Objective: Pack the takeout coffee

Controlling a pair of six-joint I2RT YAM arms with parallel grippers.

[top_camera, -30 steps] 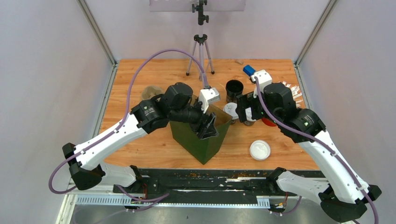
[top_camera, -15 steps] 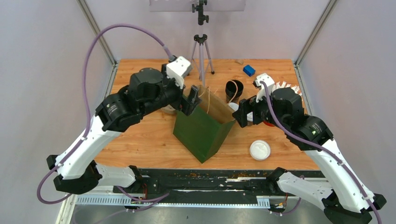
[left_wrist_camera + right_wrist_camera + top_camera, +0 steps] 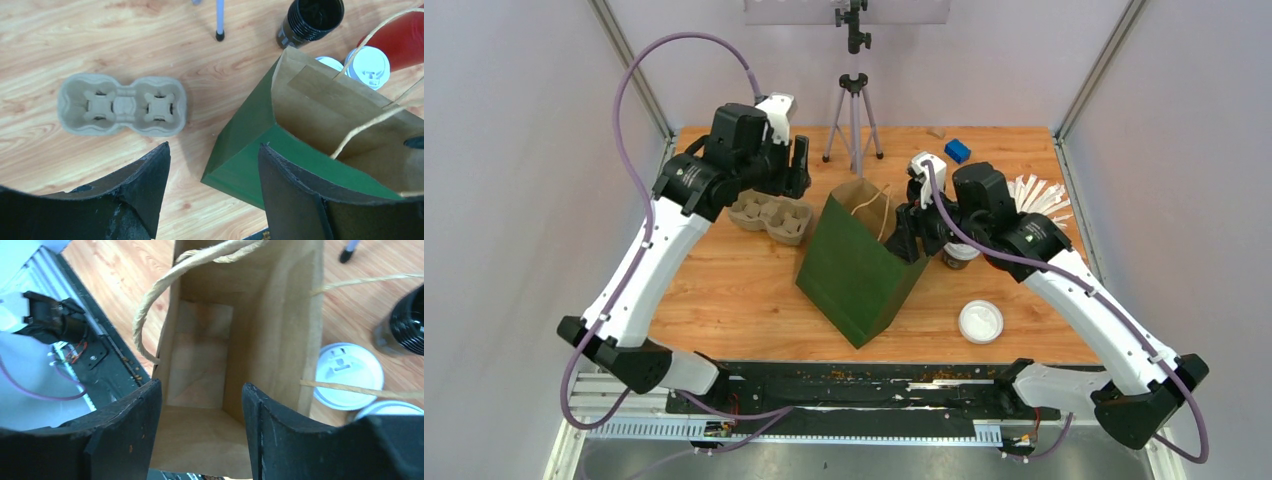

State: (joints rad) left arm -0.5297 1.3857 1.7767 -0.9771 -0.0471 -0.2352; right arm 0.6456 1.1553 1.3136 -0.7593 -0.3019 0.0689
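From overhead I am watching the left gripper (image 3: 799, 166) hovering near the far left corner of the table (image 3: 724, 290), above the pulp cup carrier (image 3: 771, 216). Its wrist camera is giving me what the overhead cannot: the jaws are standing apart with nothing between them, and the carrier's (image 3: 122, 105) two sockets are sitting bare.

The right gripper (image 3: 904, 236) is hanging at the right rim of the green paper bag (image 3: 849, 275), which is standing open mid-table. Its wrist view is looking straight down into the bag (image 3: 200, 365). The fingers (image 3: 132, 427) are spread, the bag's brown floor is showing between them, and I cannot see them pinching anything.

The overhead is showing me only one lidded coffee cup (image 3: 958, 254), peeking out under the right arm just beside the bag's right side. The wrist cameras are showing both cups (image 3: 348, 375) (image 3: 390, 409) standing side by side on the table against the bag, with the black stack of lidless cups (image 3: 311, 20) just beyond them toward the far edge.

Only the overhead is showing the loose white lid (image 3: 981, 322) lying near the front right edge.
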